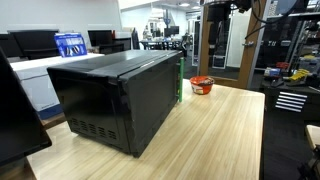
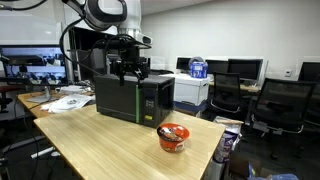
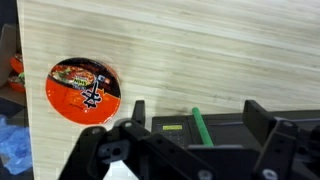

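Observation:
A black microwave (image 1: 120,95) (image 2: 135,100) stands on the light wooden table (image 1: 220,135). In the wrist view its front panel (image 3: 225,135) shows below me, with a green door handle (image 3: 199,126) and a small display. My gripper (image 2: 130,70) (image 3: 197,112) hangs open above the microwave's front edge, with nothing between its fingers (image 3: 138,108). It touches nothing. A red noodle bowl (image 3: 85,90) (image 2: 173,136) (image 1: 202,85) with a printed lid sits on the table a short way in front of the microwave.
Papers (image 2: 65,100) lie on a desk beyond the table. A blue wrapper (image 3: 12,145) lies by the table edge near the bowl. Office chairs (image 2: 270,105), monitors and a white cabinet with a blue container (image 2: 198,68) stand around.

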{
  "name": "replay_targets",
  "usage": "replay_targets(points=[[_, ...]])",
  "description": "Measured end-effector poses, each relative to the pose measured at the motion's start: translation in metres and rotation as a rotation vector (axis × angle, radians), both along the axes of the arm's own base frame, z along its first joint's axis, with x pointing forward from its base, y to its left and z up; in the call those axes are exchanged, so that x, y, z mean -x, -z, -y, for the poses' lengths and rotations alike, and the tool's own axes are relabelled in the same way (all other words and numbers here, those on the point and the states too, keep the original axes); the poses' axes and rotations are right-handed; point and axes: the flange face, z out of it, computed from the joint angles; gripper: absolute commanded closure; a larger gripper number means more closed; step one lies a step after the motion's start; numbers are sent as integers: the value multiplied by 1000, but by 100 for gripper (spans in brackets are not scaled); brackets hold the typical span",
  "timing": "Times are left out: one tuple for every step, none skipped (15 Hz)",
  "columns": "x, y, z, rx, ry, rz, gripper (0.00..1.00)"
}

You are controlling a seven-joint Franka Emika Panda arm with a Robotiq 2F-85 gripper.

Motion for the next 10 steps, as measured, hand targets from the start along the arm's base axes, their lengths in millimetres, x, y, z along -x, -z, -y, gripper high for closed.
replay_targets(points=[[-5, 2, 1, 8, -52, 9, 0], [-10, 4, 1, 15, -116, 24, 0], [-14, 6, 0, 19, -170, 41, 0], [-17, 7, -4, 11, -211, 66, 0], [-20, 7, -8, -5, -240, 92, 0], [-21, 9, -12, -25, -261, 110, 0], [-22, 10, -17, -49, -266, 120, 0], [-22, 12, -21, -72, -258, 128, 0], [-22, 15, -24, -98, -244, 136, 0], [-22, 17, -27, -118, -229, 145, 0]])
